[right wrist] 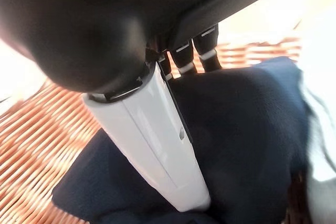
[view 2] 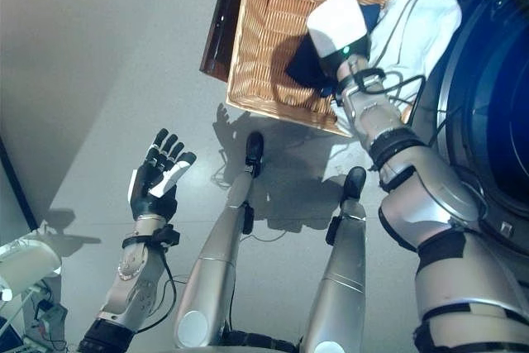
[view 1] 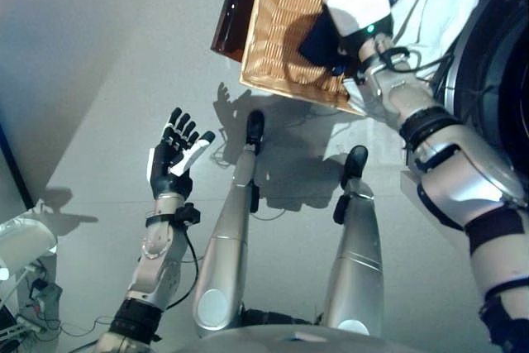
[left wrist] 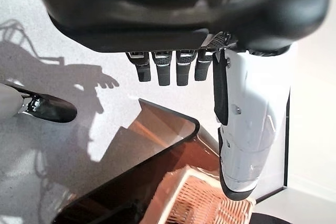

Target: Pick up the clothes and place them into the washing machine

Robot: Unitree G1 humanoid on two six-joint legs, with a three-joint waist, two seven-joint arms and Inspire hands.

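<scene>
A shallow wicker basket (view 1: pixel 281 39) rests on a dark brown box (view 1: pixel 235 14) beside the washing machine (view 1: pixel 496 64). A dark navy cloth (view 1: pixel 318 47) lies in the basket, and a white garment (view 1: pixel 438 6) hangs over the basket's edge nearest the machine. My right hand (view 1: pixel 357 6) is down in the basket. In the right wrist view its fingers (right wrist: pixel 197 51) and white-covered thumb (right wrist: pixel 157 140) lie straight on the navy cloth (right wrist: pixel 252 129). My left hand (view 1: pixel 173 159) is open and empty above the floor at the left, away from the basket.
The machine's dark round opening (view 2: pixel 488 121) is at the far right, next to the basket. The box's glossy corner (left wrist: pixel 157 166) and a basket corner (left wrist: pixel 199 203) show in the left wrist view. A white device with cables (view 1: pixel 25 245) stands at the lower left on the grey floor.
</scene>
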